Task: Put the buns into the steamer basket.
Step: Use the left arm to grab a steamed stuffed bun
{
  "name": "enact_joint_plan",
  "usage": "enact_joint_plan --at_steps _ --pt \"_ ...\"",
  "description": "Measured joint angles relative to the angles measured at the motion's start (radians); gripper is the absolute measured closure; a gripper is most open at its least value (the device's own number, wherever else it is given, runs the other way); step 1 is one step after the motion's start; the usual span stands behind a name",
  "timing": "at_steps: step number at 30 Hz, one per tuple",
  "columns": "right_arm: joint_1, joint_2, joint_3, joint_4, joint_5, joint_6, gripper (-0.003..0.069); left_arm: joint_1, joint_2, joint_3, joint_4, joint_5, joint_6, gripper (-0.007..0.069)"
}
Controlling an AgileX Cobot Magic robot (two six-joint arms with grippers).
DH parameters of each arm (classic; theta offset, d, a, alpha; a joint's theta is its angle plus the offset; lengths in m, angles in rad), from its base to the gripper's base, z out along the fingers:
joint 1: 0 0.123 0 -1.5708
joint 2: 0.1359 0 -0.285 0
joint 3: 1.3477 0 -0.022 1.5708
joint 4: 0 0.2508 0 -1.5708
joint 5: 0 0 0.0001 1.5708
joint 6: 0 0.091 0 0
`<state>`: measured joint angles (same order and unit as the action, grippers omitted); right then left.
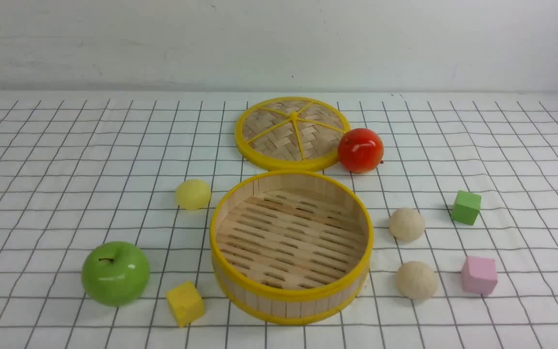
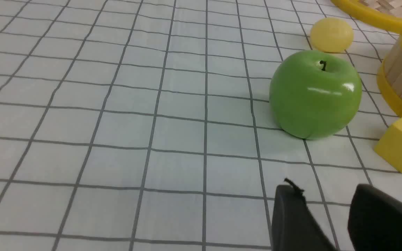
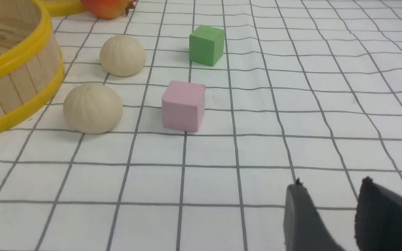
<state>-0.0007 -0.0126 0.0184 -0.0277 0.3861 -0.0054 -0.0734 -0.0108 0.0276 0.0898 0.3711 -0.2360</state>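
Three buns on the checked cloth [image 1: 66,145], all matte and round, all smaller than the fruit; one pale yellow bun [image 1: 193,194] sits just off the steamer basket's [image 1: 288,293] left side, and two cream-beige ones lie off its right side, the farther bun [image 1: 406,224] and the nearer bun [image 1: 416,279], both faintly ribbed in the right wrist view; none touches the basket. One basket, round, bamboo-slat wall, yellow rims, slotted wooden floor; nothing inside it. One flat woven lid [image 1: 291,133] lies behind it, with one glossy red fruit [image 1: 360,150] right against the lid's right edge. One green apple [image 1: 115,273] front left. Three cubes: a yellow cube [image 1: 185,303] close by the basket's near left, a green cube [image 1: 466,207] and a pink cube [image 1: 479,275] out to the right. Left gripper [image 2: 326,195] hangs over bare cloth, fingers parted with a modest gap, holding nothing; right gripper [image 3: 332,188] likewise, parted and empty.
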Motion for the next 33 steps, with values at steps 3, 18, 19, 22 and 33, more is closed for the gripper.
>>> enact_joint_plan --at_steps 3,18,19,22,33 --pt "0.000 0.000 0.000 0.000 0.000 0.000 0.0419 0.000 0.000 0.000 0.000 0.000 0.000 0.0386" --pt "0.000 0.000 0.000 0.000 0.000 0.000 0.0419 0.000 0.000 0.000 0.000 0.000 0.000 0.0386" --pt "0.000 0.000 0.000 0.000 0.000 0.000 0.0419 0.000 0.000 0.000 0.000 0.000 0.000 0.0386" --pt "0.000 0.000 0.000 0.000 0.000 0.000 0.0419 0.000 0.000 0.000 0.000 0.000 0.000 0.0386" --pt "0.000 0.000 0.000 0.000 0.000 0.000 0.0419 0.000 0.000 0.002 0.048 -0.052 -0.006 0.0386"
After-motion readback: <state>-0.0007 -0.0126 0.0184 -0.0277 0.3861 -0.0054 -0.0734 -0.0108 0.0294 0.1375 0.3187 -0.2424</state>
